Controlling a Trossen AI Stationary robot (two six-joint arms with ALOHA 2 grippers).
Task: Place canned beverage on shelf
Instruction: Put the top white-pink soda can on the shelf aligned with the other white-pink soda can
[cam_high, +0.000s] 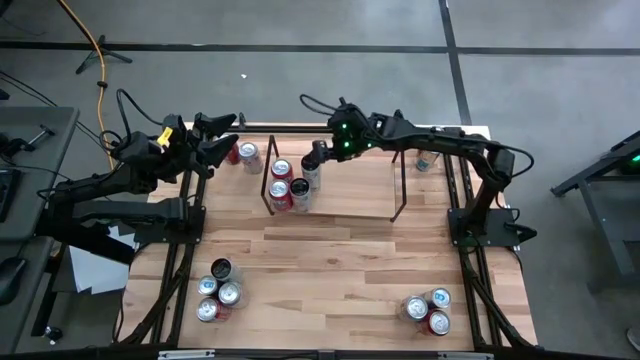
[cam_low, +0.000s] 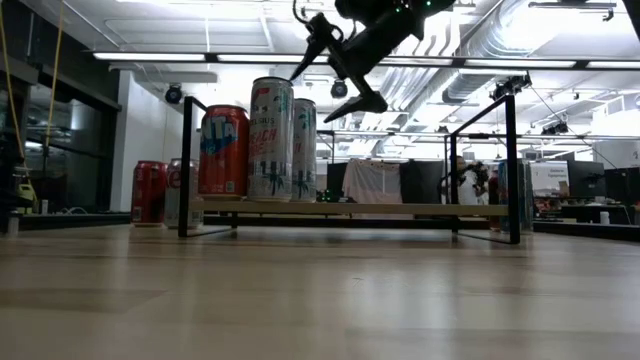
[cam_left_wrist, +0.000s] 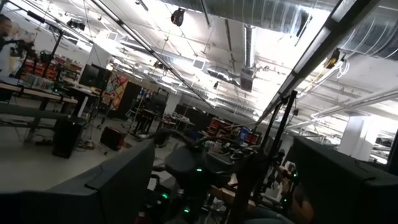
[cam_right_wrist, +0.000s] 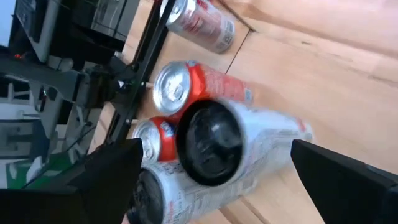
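The shelf (cam_high: 350, 214) stands at the table's far middle on thin black legs. Several cans stand upright on its left end: two red ones and two tall white ones. My right gripper (cam_low: 335, 75) hangs open above these cans, slanting down. In its wrist view, a white can with a dark top (cam_right_wrist: 208, 140) lies between and below the fingers, untouched, with a red can (cam_right_wrist: 180, 87) beside it. My left gripper (cam_high: 215, 140) waits open at the far left, raised and facing the room.
Two cans (cam_high: 245, 155) stand on the table left of the shelf, and one (cam_high: 427, 160) at the far right. Clusters of cans stand near the front left (cam_high: 215, 290) and front right (cam_high: 428, 310). The shelf's right part (cam_low: 400, 209) and the table's middle hold nothing.
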